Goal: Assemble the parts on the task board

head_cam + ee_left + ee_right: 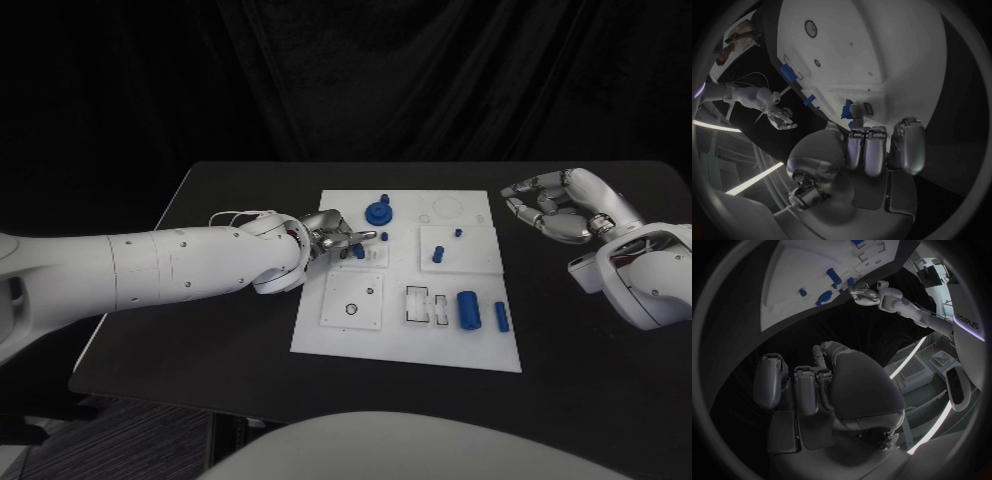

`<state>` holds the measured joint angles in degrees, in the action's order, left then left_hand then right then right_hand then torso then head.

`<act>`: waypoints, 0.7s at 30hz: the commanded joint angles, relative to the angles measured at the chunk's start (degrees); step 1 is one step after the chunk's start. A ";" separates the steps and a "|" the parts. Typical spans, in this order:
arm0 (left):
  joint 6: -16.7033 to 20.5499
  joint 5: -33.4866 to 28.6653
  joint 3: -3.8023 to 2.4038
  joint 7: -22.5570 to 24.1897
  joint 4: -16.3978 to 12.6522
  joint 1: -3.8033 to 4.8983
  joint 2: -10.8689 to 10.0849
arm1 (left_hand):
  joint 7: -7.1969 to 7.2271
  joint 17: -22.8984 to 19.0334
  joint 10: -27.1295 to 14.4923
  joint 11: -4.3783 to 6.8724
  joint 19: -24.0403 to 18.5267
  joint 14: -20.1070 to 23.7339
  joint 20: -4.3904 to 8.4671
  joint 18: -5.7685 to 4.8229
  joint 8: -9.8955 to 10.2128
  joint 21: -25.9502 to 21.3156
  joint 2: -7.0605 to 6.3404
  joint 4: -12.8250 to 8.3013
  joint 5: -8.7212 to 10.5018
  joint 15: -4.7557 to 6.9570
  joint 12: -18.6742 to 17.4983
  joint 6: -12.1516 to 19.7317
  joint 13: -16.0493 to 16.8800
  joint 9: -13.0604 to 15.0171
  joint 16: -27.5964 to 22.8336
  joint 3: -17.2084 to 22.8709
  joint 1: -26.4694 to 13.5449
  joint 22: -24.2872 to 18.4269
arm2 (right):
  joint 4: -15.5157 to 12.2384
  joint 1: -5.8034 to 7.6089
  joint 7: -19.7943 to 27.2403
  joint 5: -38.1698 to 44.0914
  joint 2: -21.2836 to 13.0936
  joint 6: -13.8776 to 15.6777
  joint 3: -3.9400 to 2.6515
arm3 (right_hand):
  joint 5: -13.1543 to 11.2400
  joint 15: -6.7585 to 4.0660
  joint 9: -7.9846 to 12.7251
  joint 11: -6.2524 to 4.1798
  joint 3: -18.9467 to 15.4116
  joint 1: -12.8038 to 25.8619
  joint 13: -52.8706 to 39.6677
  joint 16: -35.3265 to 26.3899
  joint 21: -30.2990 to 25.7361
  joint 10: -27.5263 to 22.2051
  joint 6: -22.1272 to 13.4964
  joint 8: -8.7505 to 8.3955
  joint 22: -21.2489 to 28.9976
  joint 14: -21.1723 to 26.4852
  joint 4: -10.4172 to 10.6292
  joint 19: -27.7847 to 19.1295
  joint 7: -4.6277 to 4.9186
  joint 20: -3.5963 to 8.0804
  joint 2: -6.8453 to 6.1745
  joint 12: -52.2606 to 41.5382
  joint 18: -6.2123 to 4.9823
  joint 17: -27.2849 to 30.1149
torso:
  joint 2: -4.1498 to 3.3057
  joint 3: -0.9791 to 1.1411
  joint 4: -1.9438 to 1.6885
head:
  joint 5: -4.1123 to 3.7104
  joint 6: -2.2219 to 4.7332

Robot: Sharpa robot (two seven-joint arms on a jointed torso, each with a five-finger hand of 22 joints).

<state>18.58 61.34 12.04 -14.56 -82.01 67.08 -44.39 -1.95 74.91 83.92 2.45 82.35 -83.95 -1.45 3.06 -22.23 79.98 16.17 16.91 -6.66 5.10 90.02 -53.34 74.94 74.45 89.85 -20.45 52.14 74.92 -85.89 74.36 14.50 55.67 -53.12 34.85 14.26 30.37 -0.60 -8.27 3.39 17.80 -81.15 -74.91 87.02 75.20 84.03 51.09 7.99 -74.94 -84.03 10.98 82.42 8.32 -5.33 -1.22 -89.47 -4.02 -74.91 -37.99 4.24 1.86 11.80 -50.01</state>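
In the head view you see the flat white rectangular task board (408, 350) in the middle of the black table (577, 380). Your left hand (335, 236) is over the board's left edge and reaches one extended finger beside a small blue part (358, 251). A blue round flanged part (379, 211) stands near the far edge, and a blue cylinder (469, 308) lies at the near right. Your right hand (555, 208) hangs beside the board with fingers curled in, and I cannot tell if it carries something. In the left wrist view one fingertip is beside the blue piece at the board. In the right wrist view the curled fingers (807, 387) are above the dark table.
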 commanded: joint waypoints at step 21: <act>-0.73 -0.02 0.05 1.17 0.26 -0.13 0.17 | 0.56 15.09 6.08 -0.09 0.29 -6.05 -0.11 0.08 4.59 -0.43 -1.42 -0.88 -18.00 -0.05 -0.02 -2.81 15.06 1.83 0.15 6.84 10.06 8.17 | -0.09 -0.13 -1.16 0.27 -0.16 -0.42 -0.05 | 0.22 0.08 0.09 0.32 0.61 -0.11 -14.02 -0.16 -0.08 4.84 -0.44 -0.31 -7.14 -4.85 -0.18 -0.28 0.22 -0.21 0.00 0.05 0.07 -12.00 | 0.08 -0.04 0.07 | 0.20 0.01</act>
<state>18.42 61.34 12.00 -14.39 -81.62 67.09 -44.25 -1.33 74.91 83.91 2.15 82.35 -83.95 -1.45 3.07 -17.29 79.74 14.57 15.96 -24.47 5.09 90.05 -55.81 75.10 74.95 89.85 -13.94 61.63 74.91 -85.91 74.36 14.32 55.67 -53.20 34.65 14.26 30.37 -0.61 -8.23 3.38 18.12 -81.15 -74.90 87.01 75.21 84.03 50.88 7.99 -74.93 -84.03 10.67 82.42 8.53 -5.33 -1.22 -89.47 -4.02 -74.91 -37.91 4.25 1.93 11.99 -50.01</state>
